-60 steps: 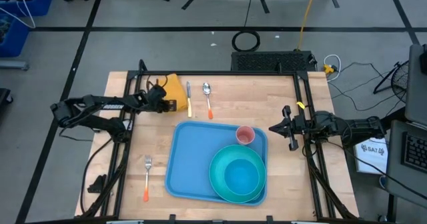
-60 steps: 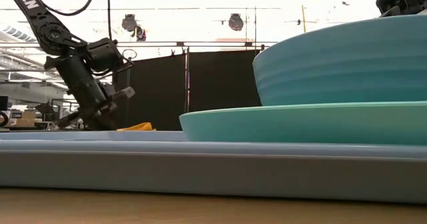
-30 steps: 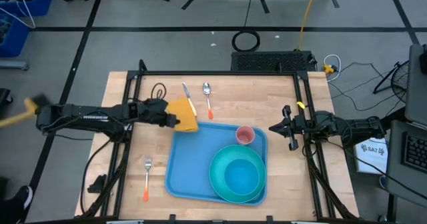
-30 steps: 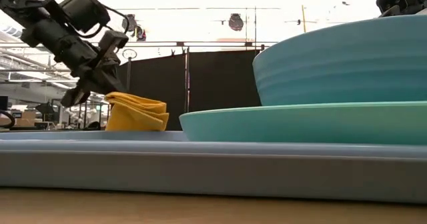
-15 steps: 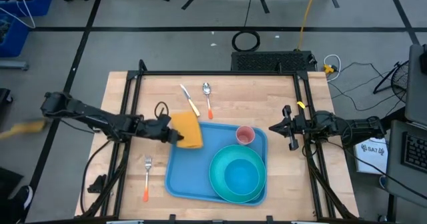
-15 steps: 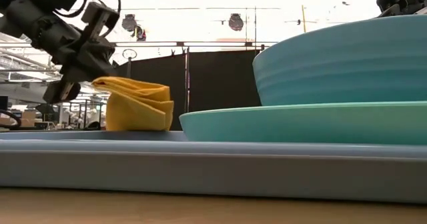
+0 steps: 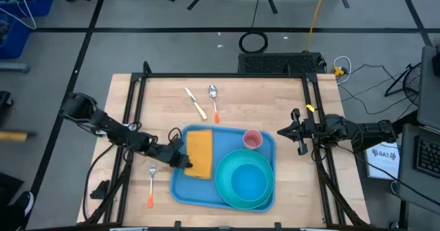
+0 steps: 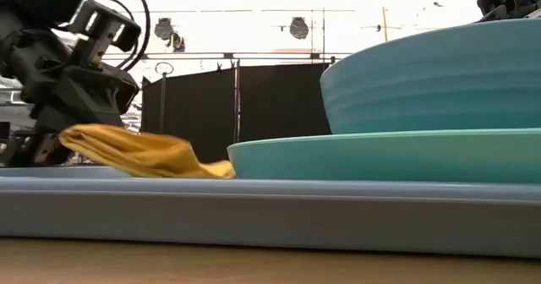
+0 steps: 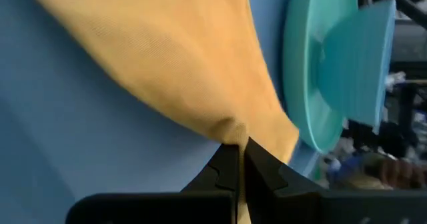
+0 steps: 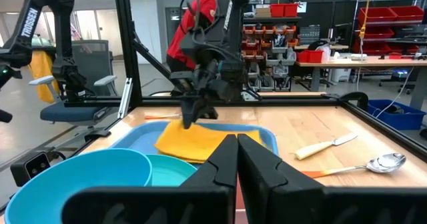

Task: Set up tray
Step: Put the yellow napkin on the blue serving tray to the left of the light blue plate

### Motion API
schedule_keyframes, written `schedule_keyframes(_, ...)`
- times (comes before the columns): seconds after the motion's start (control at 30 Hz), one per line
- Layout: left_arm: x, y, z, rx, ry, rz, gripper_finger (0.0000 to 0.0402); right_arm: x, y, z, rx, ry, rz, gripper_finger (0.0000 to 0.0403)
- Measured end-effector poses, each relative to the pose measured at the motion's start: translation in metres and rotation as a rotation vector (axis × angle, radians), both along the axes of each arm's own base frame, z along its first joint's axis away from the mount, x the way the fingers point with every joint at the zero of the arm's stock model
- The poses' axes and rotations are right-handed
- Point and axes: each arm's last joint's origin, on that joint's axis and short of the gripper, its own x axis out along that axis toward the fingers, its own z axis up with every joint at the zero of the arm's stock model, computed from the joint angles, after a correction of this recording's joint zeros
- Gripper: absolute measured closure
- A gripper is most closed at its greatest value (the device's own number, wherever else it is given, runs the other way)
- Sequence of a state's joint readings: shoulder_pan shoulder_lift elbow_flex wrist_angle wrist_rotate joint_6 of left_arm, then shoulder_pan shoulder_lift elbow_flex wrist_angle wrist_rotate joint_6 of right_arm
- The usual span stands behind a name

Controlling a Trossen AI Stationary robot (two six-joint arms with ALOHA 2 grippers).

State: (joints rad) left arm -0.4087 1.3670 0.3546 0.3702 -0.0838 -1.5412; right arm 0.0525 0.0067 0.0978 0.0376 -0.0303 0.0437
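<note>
The left claw (image 7: 180, 159) is pinched tight on a yellow cloth (image 7: 199, 152), its two dark fingers (image 9: 227, 171) pressed together on a gathered edge of the fabric in the left wrist view. The cloth hangs over the left part of the tray (image 7: 182, 183), which sits on the desk (image 7: 275, 100) at the near middle. On the tray's right part a turquoise bowl (image 7: 247, 183) rests on a plate (image 7: 225, 190), with a small pink cup (image 7: 253, 139) in the far right corner. The cloth's right edge lies just beside the plate.

The right claw (image 7: 297, 132) waits off the tray's right edge, near the desk's right rail, fingers closed with nothing between them in its own wrist view.

Bare blue tray shows along the left rim and in front of the cloth. A fork (image 7: 151, 183) lies on the desk just left of the tray; a knife (image 7: 195, 103) and spoon (image 7: 214, 102) lie beyond its far edge.

The low view shows the cloth (image 8: 144, 153) slanting down from the left claw to the tray. The right wrist view shows a person in red (image 10: 193, 24) behind the left arm.
</note>
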Motion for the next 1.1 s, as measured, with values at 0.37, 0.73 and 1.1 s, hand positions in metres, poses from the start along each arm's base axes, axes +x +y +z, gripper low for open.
schedule_keyframes(0.37,-0.015,-0.023,-0.013,-0.111,0.139,0.077,0.0398,0.000,0.000,0.000,0.001,0.000,0.001,0.0398)
schedule_keyframes(0.73,-0.019,-0.023,-0.019,-0.002,0.146,0.296,0.0398,0.000,0.000,0.000,0.001,0.001,0.001,0.0399)
schedule_keyframes(1.1,0.019,-0.049,-0.013,-0.040,0.139,0.228,0.0383,0.000,0.000,0.000,-0.001,0.001,0.001,0.0399)
